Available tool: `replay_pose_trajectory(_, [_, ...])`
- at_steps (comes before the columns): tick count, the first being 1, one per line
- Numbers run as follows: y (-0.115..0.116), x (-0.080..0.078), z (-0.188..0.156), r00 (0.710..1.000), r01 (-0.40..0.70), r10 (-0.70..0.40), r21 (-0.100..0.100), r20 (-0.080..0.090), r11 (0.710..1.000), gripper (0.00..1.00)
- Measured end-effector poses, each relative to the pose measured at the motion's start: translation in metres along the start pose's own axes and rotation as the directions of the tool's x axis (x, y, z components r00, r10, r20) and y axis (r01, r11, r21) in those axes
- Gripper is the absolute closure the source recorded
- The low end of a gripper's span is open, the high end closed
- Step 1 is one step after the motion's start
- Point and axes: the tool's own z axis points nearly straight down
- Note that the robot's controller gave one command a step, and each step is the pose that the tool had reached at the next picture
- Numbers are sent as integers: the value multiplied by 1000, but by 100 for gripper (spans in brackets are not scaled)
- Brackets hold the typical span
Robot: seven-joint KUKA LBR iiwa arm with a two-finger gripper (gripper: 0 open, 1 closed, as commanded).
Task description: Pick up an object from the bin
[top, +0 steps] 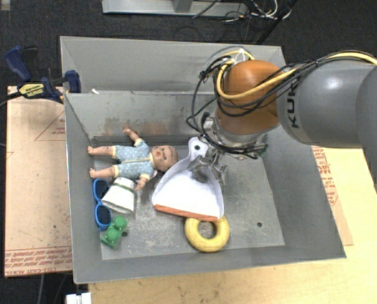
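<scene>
My gripper (pixel 209 167) hangs low in the middle of the bin, right over the narrow upper end of a white fan-shaped scoop (pixel 187 195) with an orange lower edge. The gripper seems to touch that upper end, next to the scoop's small white tab. A baby doll (pixel 137 158) in a pale green outfit lies just left of the gripper, its head almost against the scoop. A yellow ring (pixel 207 233) rests below the scoop's orange edge.
At the bin's left lie a white cup (pixel 120 197), blue glasses (pixel 101 202) and a small green toy (pixel 114 232). The arm's orange cover and cables sit above the gripper. Bare floor lies to the right of the gripper.
</scene>
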Motion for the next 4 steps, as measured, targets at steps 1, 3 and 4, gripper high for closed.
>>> replay_pose_trajectory(1, [1,1,-4,1000,0,0,-4,-2,1000,100])
replay_pose_trajectory(3, [2,1,-35,1000,-2,2,-8,-4,1000,100])
replay_pose_trajectory(4, [2,0,-59,1000,-2,2,-5,-1,1000,100])
